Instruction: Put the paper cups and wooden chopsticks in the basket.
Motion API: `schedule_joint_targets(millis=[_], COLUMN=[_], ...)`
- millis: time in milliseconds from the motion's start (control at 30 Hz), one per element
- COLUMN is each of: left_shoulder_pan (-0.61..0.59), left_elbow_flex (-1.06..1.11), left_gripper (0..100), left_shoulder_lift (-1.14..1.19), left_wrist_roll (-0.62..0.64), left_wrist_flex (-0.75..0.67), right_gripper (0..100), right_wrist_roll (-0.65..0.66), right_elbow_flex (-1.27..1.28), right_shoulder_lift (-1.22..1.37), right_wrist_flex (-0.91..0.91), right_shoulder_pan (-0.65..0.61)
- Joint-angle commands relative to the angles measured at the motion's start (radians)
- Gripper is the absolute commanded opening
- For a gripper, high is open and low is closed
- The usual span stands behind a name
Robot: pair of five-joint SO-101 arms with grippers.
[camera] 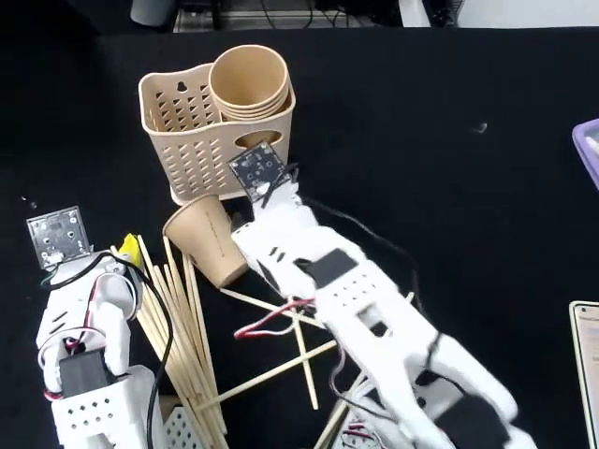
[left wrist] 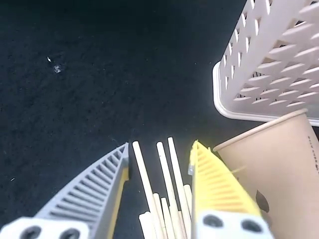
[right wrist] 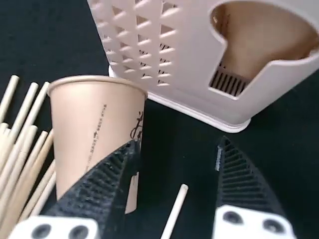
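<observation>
Right gripper [right wrist: 177, 144] had its jaws spread apart with nothing in them. It hung low just in front of the basket [camera: 182, 150], and the loose paper cup [camera: 208, 241] was beside one jaw rather than between them. Left gripper [left wrist: 159, 145] was open too, jaws straddling the ends of the chopstick pile [camera: 178, 327] without pinching any.

Progress-wise I'd call it partway. The basket stood upright toward the back of the table [camera: 449, 168] with a stack of paper cups [camera: 248, 82] already nested in one side, so that part's done. One cup was left out, and it looked like it lay on its side just beside the basket's foot, next to the pile. None of the chopsticks had made it in as far as I could see. Most lay bundled by the left gripper, plus a few stray chopsticks [camera: 281, 369] crossed over each other nearer the middle.
</observation>
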Motion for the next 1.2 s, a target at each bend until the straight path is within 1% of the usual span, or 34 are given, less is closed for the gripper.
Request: schedule_joint_targets(millis=[0, 133, 233, 367, 533, 600, 700, 800, 867, 933, 1000, 1100, 1167], left_shoulder_pan=[-0.012, -0.012, -0.012, -0.012, -0.025, -0.082, -0.153, -0.154, -0.140, -0.113, -0.076, -0.025, 0.021], left_elbow_flex=[-0.016, -0.018, -0.018, -0.018, -0.027, -0.038, -0.102, -0.183, -0.236, -0.300, -0.377, -0.506, -0.579], left_gripper=[20, 20, 20, 20, 20, 20, 21, 21, 21, 21, 21, 21, 20], left_shoulder_lift=[-0.008, -0.002, 0.000, 0.000, 0.000, -0.005, 0.000, 0.025, 0.084, 0.192, 0.338, 0.586, 0.730], left_wrist_roll=[0.011, 0.011, 0.011, 0.011, 0.011, 0.011, 0.011, 0.005, 0.000, -0.034, -0.060, -0.083, -0.081], left_wrist_flex=[0.003, 0.005, 0.006, 0.006, 0.005, -0.005, -0.005, -0.005, -0.023, -0.040, -0.028, 0.064, 0.135], right_gripper=[24.0, 24.0, 24.0, 24.0, 24.3, 24.2, 24.3, 24.3, 24.3, 24.3, 24.1, 24.0, 24.0], right_wrist_roll=[-0.009, -0.009, -0.009, -0.005, -0.002, -0.002, -0.002, -0.002, -0.008, -0.008, -0.003, -0.009, -0.011], right_elbow_flex=[-0.041, -0.116, -0.162, -0.189, -0.188, -0.188, -0.186, -0.177, -0.139, -0.065, 0.018, 0.116, 0.160], right_shoulder_lift=[0.157, 0.309, 0.328, 0.249, 0.101, 0.042, -0.058, -0.160, -0.219, -0.263, -0.294, -0.312, -0.308], right_wrist_flex=[-0.097, -0.100, -0.077, 0.014, 0.091, 0.123, 0.226, 0.344, 0.365, 0.328, 0.253, 0.083, -0.025], right_shoulder_pan=[-0.041, -0.133, -0.183, -0.236, -0.239, -0.230, -0.157, -0.041, 0.020, 0.052, 0.081, 0.129, 0.130])
